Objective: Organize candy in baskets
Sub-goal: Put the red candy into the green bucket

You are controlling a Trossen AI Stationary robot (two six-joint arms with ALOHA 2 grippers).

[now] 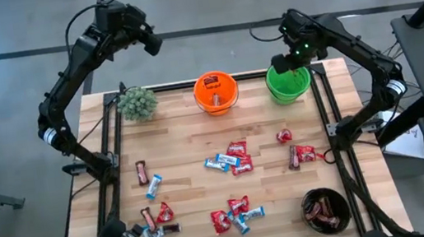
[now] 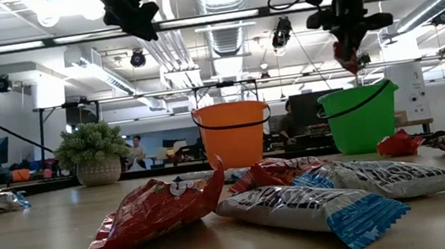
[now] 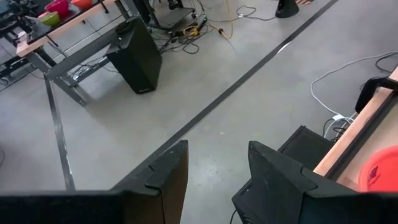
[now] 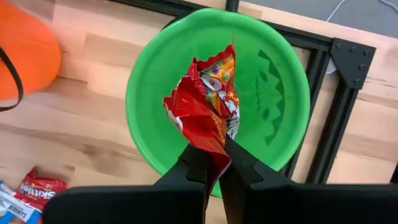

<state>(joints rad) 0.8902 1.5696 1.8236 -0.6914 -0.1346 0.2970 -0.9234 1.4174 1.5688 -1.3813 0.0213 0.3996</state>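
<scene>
My right gripper [image 4: 214,149] hangs over the green pail [image 1: 289,84] at the table's far right, shut on a red candy packet [image 4: 208,106]. The orange pail [image 1: 216,93] stands to its left with a red candy inside. The black bowl [image 1: 325,209] at the near right holds dark candies. Red, blue-and-white and brown candies [image 1: 230,161] lie scattered on the wooden table. My left gripper [image 3: 217,155] is raised beyond the table's far left edge [image 1: 153,45], open and holding nothing. My right gripper pinches one end of the red packet [image 4: 211,144] between its two fingers, which point steeply down from above. The packet hangs below the fingers [image 2: 348,51], crumpled, lifted clear above the green pail's opening.
A small fuzzy potted plant [image 1: 137,104] stands at the far left. Black frame rails [image 1: 337,117] run along the table's left and right sides. More candies [image 1: 156,226] lie at the near left. The strip between the pails and the scattered candies is bare wood.
</scene>
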